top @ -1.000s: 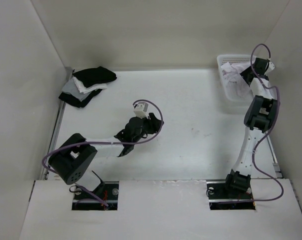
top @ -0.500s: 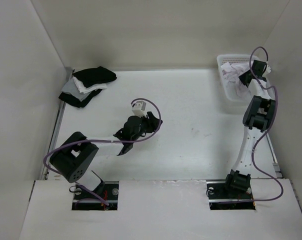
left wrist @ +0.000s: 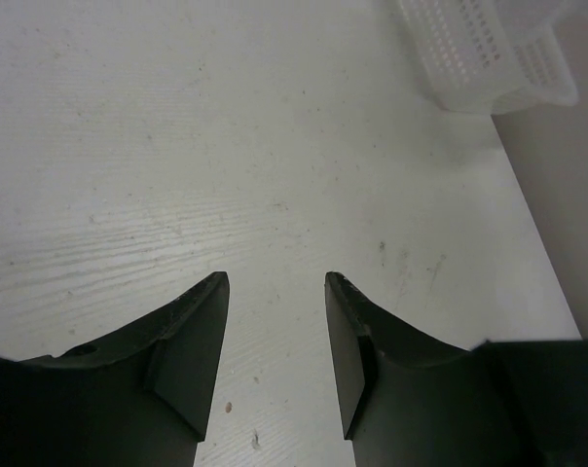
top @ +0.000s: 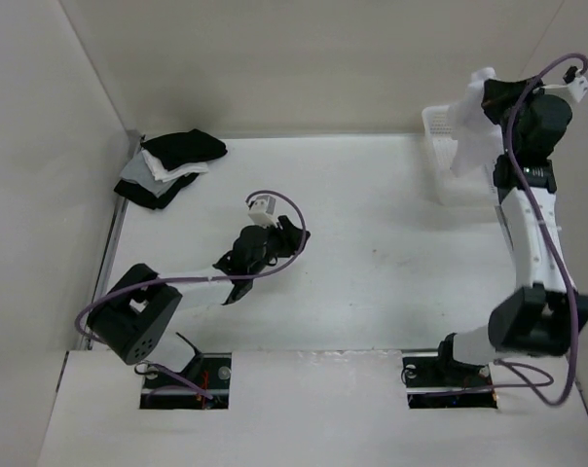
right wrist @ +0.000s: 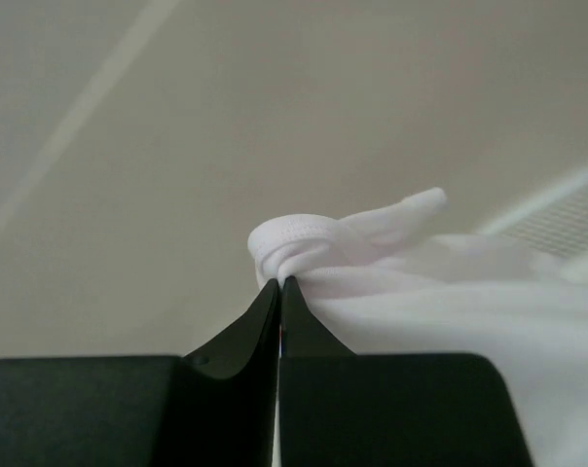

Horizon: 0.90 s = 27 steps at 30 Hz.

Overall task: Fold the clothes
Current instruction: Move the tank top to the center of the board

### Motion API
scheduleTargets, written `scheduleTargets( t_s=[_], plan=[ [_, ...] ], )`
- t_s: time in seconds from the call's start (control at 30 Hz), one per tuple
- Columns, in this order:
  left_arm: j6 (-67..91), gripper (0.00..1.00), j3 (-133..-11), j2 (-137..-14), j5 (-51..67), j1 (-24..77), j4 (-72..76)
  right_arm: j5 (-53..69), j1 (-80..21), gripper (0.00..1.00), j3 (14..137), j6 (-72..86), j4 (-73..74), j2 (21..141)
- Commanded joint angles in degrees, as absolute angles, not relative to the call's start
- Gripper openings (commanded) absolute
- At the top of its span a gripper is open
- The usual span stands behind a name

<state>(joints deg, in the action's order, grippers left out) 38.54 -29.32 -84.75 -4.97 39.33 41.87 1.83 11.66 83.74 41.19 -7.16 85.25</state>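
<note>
Left claw (left wrist: 275, 282): jaws partly open, gripping nothing, over the tabletop (top: 391, 292).
Right claw (right wrist: 279, 284): pinched tight on the T-shirt's bunched edge.
T-shirt (top: 468, 136): hangs from the right claw above the basket (top: 432, 122), far right.
Garment pile (top: 167, 165): far left corner.

Colours, as seen:
- T-shirt (right wrist: 411, 292): plain white, hem stitching the same white.
- basket (left wrist: 479, 49): white, with a regular grid of small holes.
- pile of clothes (top: 167, 165): mostly black, with grey and white layers showing.
- table (top: 372, 243): white, faint streaky grain and scattered dark specks.
- left gripper (left wrist: 275, 282), right gripper (right wrist: 279, 282): matt black fingers.
- arms (top: 532, 243): white links, black joints.
- cables (top: 296, 207): purple.
- walls (top: 275, 68): off-white, unpatterned.
</note>
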Motion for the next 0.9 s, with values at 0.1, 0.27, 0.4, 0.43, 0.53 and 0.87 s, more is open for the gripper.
scheduleTargets(
  t_s=[0.1,0.27,0.4,0.43,0.53,0.87],
  plan=[
    [40.25,0.42,-27.16,-68.32,-8.96,35.91,38.07,7.2,-5.2,0.01,79.37,38.77,-9.68,63.83],
    [40.78,0.42,-25.75,-59.87,-10.46,32.83,32.88,7.91,-17.87,0.03,77.62,36.21,-8.96,57.04],
    [43.85,0.42,-22.94,-53.71,-10.55,27.65,29.36,8.17,-25.51,0.04,65.18,39.18,-12.37,58.08],
    [44.38,0.42,-22.42,-52.92,-10.29,26.51,28.66,8.26,-26.4,0.04,62.34,40.33,-14.05,59.14],
    [44.56,0.42,-20.57,-51.24,-10.37,22.91,25.76,10.53,-27.9,0.08,49.95,47.44,-25.62,72.45],
    [41.14,0.41,-20.48,-51.94,-18.44,20.52,11.46,3.79,-29.03,0.47,44.22,45.45,-24.82,84.2]
  ],
)
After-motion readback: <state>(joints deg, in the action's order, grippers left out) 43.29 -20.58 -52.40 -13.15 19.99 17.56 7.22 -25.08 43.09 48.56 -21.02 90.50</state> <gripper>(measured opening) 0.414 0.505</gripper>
